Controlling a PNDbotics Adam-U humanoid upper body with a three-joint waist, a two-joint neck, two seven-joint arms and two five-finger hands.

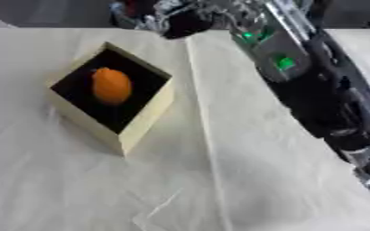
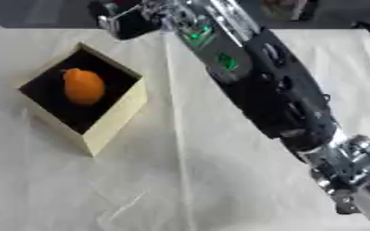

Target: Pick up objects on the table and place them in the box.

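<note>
Right hand (image 2: 129,20): black, with silver parts, reaching to the far edge of the surface at the top of both eye views, beyond the far corner of the box. It is blurring into the dark background there, so whether its fingers are released, clenched or grasping anything cannot be told.

Right arm (image 2: 275,85): black casing with silver joints and two green lights glowing on the forearm, running diagonally from the lower right corner up toward the top centre, passing above the cloth to the right of the box and not touching it.

Left hand: not showing in either view.

Box (image 1: 145,124): square, open-topped, pale cream walls with a dark interior, sitting on the left half of the surface, turned so that one corner is pointing toward the robot and the opposite corner toward the far edge.

Fruit (image 1: 111,85): orange, smooth, oval, lying inside the box on its dark floor, nearer the far-left walls than the near ones. Its long axis is running roughly away from the robot, with a small tip showing at the far end.

Surface (image 1: 219,180): covered by a cream-white cloth, wrinkling lightly, with a long fold line running from the far edge toward the robot just right of the box.
</note>
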